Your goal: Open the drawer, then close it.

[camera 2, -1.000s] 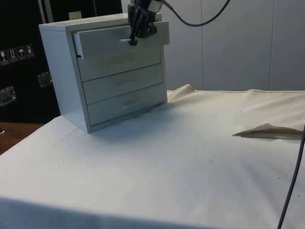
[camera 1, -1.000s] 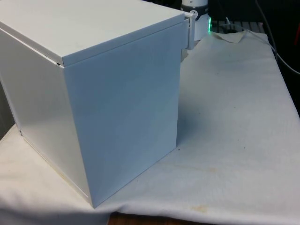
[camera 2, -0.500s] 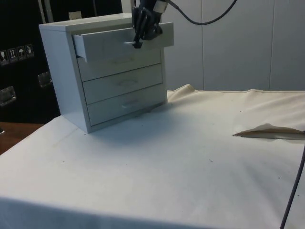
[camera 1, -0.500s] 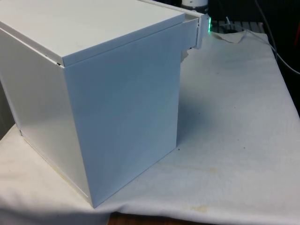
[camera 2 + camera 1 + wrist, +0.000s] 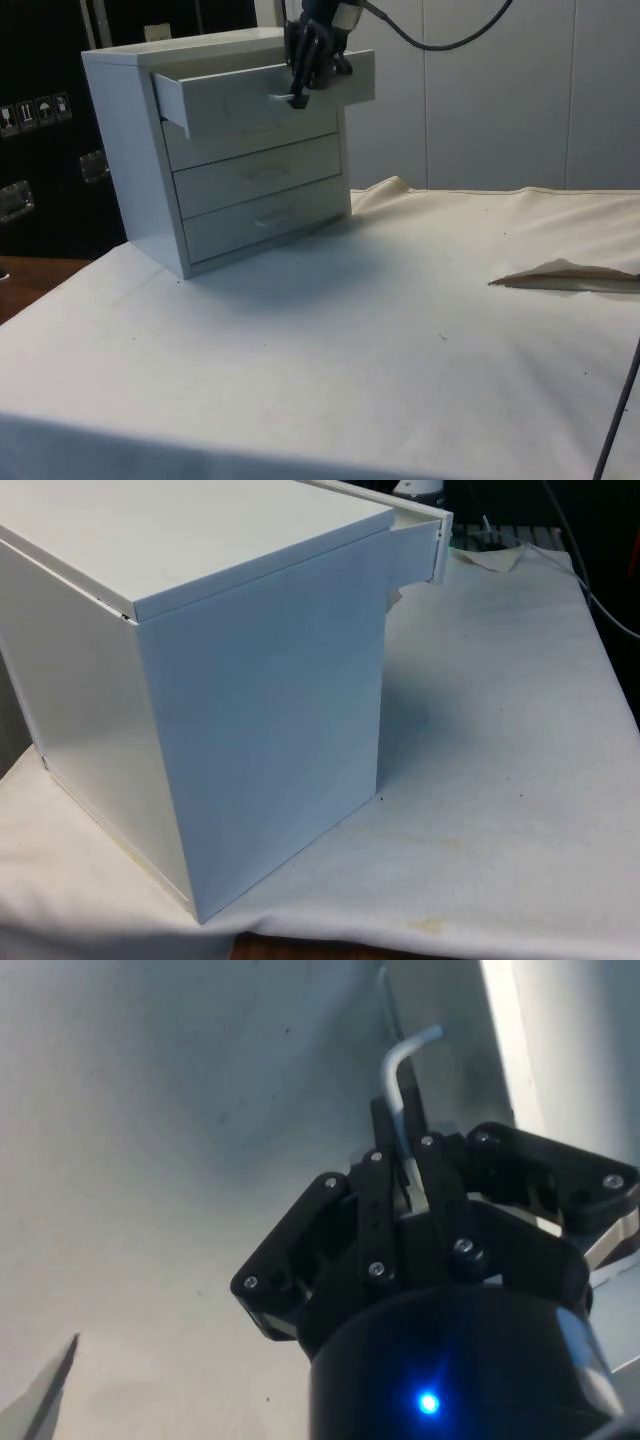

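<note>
Standing on the white cloth [image 5: 400,340] toward the side view's left, the white chest of drawers [image 5: 130,150] has four drawers, one above another. The top drawer [image 5: 230,95] sticks out partway from the chest; the three below sit flush.

Side view: the black gripper [image 5: 300,95] comes down from above onto the front of the top drawer and is closed on the drawer's handle [image 5: 282,97], a thin white bar that shows just beside the fingers. A black cable loops away from the arm toward the wall. Further along the table the cloth is rucked into a low fold [image 5: 560,275].

Front view: the chest [image 5: 200,680] turns its blank back and side panels to the camera, so drawer fronts and gripper are hidden. What does show is the end of the pulled-out drawer [image 5: 420,550], jutting past the chest's far top corner toward the front view's right.

Wrist view: the two fingers [image 5: 385,1210] are pinched tight on the handle [image 5: 400,1070], whose bent white end pokes out past the fingertips against the pale drawer front. The grip is narrow, with the bar filling the gap between the pads.
</note>
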`<action>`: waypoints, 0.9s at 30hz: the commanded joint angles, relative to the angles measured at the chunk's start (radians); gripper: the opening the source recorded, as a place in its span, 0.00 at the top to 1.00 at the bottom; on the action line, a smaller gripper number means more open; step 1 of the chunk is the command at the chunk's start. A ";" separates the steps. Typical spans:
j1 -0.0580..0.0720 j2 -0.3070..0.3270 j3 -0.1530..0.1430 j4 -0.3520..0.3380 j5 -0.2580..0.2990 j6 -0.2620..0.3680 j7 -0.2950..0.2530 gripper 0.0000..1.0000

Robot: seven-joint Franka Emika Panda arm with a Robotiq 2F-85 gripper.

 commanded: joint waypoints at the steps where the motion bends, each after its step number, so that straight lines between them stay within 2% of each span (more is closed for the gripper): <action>1: 0.003 -0.011 0.017 -0.010 -0.001 -0.017 0.000 1.00; 8: 0.003 -0.019 0.042 -0.017 -0.005 -0.052 -0.008 1.00; 9: 0.000 -0.008 0.028 -0.007 0.000 -0.043 -0.006 1.00; 10: 0.003 -0.019 0.045 -0.018 -0.005 -0.055 -0.009 1.00; 17: 0.003 -0.029 0.067 -0.028 -0.007 -0.084 -0.016 1.00; 18: 0.000 -0.020 0.055 -0.018 0.000 -0.080 -0.013 1.00; 19: 0.003 -0.033 0.071 -0.031 -0.007 -0.086 -0.015 1.00; 24: 0.004 -0.041 0.072 -0.039 -0.003 -0.084 -0.015 1.00; 25: 0.000 -0.028 0.061 -0.028 0.000 -0.083 -0.013 1.00; 27: 0.003 -0.051 0.068 -0.046 0.000 -0.081 -0.015 1.00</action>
